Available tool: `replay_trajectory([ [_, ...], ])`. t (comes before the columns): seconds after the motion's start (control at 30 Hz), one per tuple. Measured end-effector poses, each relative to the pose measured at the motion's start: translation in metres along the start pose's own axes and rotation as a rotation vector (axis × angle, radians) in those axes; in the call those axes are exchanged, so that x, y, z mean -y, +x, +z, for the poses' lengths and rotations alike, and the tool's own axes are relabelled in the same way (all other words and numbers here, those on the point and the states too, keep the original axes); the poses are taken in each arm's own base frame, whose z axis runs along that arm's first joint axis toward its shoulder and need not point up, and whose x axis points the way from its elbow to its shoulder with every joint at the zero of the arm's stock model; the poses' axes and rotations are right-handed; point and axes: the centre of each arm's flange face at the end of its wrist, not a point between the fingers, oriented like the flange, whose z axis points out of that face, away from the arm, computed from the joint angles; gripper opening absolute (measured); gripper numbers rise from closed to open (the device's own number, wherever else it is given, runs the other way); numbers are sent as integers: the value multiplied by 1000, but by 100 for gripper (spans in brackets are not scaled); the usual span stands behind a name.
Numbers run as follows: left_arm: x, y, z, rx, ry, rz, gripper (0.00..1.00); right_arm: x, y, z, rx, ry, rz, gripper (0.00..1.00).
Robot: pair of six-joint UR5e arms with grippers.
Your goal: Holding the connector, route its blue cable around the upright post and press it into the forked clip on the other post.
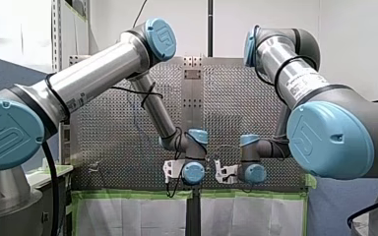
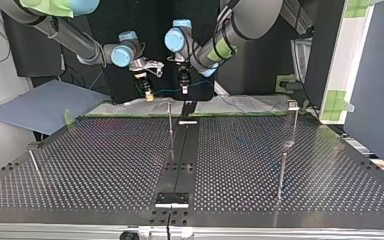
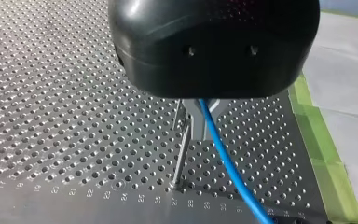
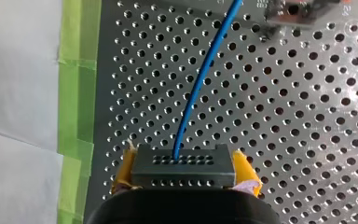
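In the top view a thin rod (image 2: pixel 35 166) leans near the left edge of the bench (image 2: pixel 105 170). Right of it, above the far edge, my right gripper (image 2: pixel 149 95) hangs with its yellow-padded fingers (image 4: pixel 244 170) pinching the connector (image 4: pixel 182 169) from both sides. The right wrist view shows the dark block seated squarely between the pads. The cable (image 4: pixel 200 88) leaves the connector's face and curves away over the perforated bench.

In the top view the cable runs roughly level to my left gripper (image 2: pixel 183 90), which is just beside the right one. In the left wrist view the metal fingers (image 3: pixel 192 122) are pressed together on the cable. It comes out between them and runs off toward the bench edge lined with green tape (image 3: pixel 314 135).

The post (image 2: pixel 170 119) stands upright near the far edge, between the two grippers in the top view. In the left wrist view it is just beside the fingers, and the cable passes it without touching.

Further right, a second post (image 2: pixel 281 172) stands nearer the camera. The clip post (image 2: pixel 294 122) rises by the far right corner, well apart from the cable and both grippers.
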Motion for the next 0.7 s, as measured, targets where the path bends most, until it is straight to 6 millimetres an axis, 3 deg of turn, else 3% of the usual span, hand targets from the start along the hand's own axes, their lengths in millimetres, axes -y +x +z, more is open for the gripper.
replay_trajectory([
  [0.7,-1,1,4,-4,20,19,2,-23,12,16,-20,-25,-3,15],
])
